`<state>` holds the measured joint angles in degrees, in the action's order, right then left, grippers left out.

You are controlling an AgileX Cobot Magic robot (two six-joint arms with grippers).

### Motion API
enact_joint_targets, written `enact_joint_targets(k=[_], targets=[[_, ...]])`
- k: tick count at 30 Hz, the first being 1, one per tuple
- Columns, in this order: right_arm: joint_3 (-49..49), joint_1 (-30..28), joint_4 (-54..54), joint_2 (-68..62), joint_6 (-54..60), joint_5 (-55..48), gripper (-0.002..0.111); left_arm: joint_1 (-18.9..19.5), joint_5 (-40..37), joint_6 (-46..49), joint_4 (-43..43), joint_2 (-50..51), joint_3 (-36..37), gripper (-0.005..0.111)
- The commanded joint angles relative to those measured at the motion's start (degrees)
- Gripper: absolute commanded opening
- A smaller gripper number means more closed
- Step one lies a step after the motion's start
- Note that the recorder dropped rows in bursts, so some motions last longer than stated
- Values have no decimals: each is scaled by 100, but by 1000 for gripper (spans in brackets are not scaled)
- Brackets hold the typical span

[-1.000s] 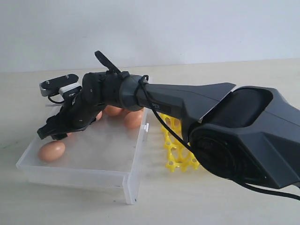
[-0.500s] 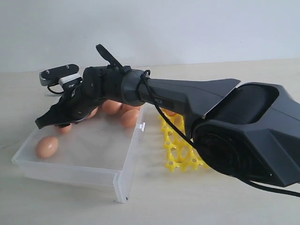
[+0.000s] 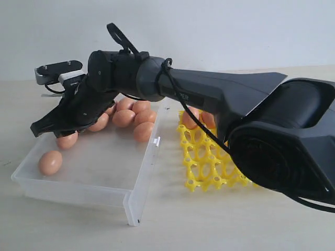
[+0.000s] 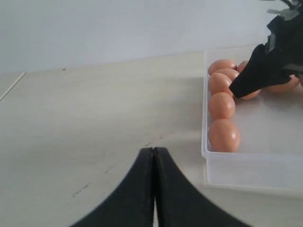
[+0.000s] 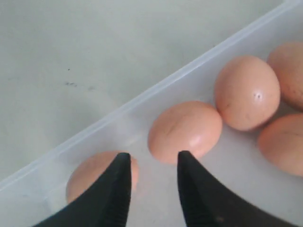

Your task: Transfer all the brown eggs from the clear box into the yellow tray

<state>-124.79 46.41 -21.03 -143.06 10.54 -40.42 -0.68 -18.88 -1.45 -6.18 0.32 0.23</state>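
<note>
Here the right gripper [image 3: 43,128] hangs low over the left end of the clear box [image 3: 78,191], its 2 fingers [image 5: 113,189] parted by only a narrow gap and holding nothing. In the right wrist view the tips frame 1 egg [image 5: 184,131] lying along the box wall, and a second egg [image 5: 97,174] is half covered by a finger; whether either tip touches a shell cannot be told. Most of the brown eggs [image 3: 123,118] sit clustered at the far side of the box, with 1 alone [image 3: 51,162] near the front left corner. The right arm [image 3: 209,102] hides parts of several, so the count of roughly 9 is unsure. The yellow tray [image 3: 209,162] lies on the table [image 3: 235,222] just right of the box, its far rows covered by the arm; 2 eggs [image 3: 191,117] peek out there, both cut off. The left gripper [image 4: 154,153] shows only in its own wrist view, fingers pressed together and empty, over bare table outside the box wall.
</note>
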Motion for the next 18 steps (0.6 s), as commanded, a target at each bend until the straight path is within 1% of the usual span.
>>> enact_joint_targets(k=[1, 5, 7, 10, 13, 15, 18], targets=[[-11, 57, -184, 120, -10, -943, 52, 7, 79, -25, 16, -32, -23, 0], [-11, 156, -124, 120, -10, -1812, 52, 7, 79, -25, 16, -32, -23, 0], [-11, 217, -96, 120, -36, -2036, 51, 7, 79, -25, 16, -32, -23, 0], [-11, 329, -85, 120, -89, -2455, 46, 7, 79, -25, 16, -32, -23, 0], [-11, 453, -85, 120, -168, -2955, 38, 7, 79, -25, 16, -32, -23, 0], [-11, 540, -74, 120, -168, -2955, 33, 7, 79, -25, 16, -32, -23, 0], [64, 649, 7, 226, -168, -2955, 30, 7, 79, -25, 16, -32, -23, 0]])
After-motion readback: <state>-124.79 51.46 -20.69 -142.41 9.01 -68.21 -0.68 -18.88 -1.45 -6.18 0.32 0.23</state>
